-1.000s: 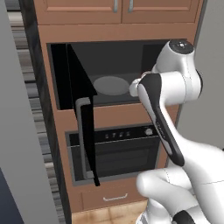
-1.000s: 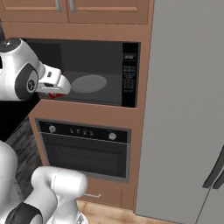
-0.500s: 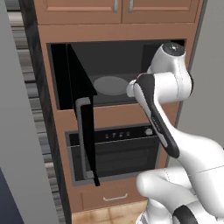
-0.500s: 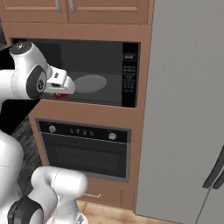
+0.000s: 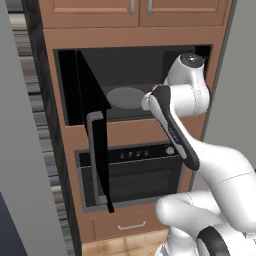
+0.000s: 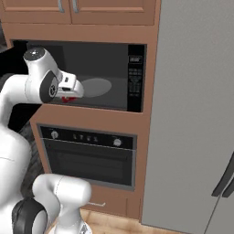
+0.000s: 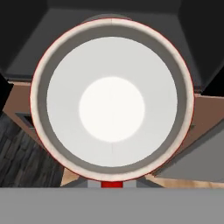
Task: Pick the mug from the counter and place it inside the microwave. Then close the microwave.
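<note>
A white robot arm reaches up to a black built-in microwave set in brown cabinetry, its door swung wide open to the left and standing edge-on, with a vertical grey handle on its near edge. In the right base view the claw sits at the front left of the open cavity, and a sliver of the red mug shows just beneath the white hand, at the cavity's front lip. In the hand view the mug is seen from straight above, very close, its white inside ringed by a thin red rim; the claw's fingertips are hidden, so how far it is open cannot be told, though the mug hangs directly under the hand. The grey round turntable lies further inside the cavity, beside the hand and apart from it. The button panel runs down the microwave's right side. Below it sits a black oven with knobs, and beneath that a wooden drawer. 2 cabinet doors close the space above. A tall grey refrigerator stands just right of the cabinetry.
</note>
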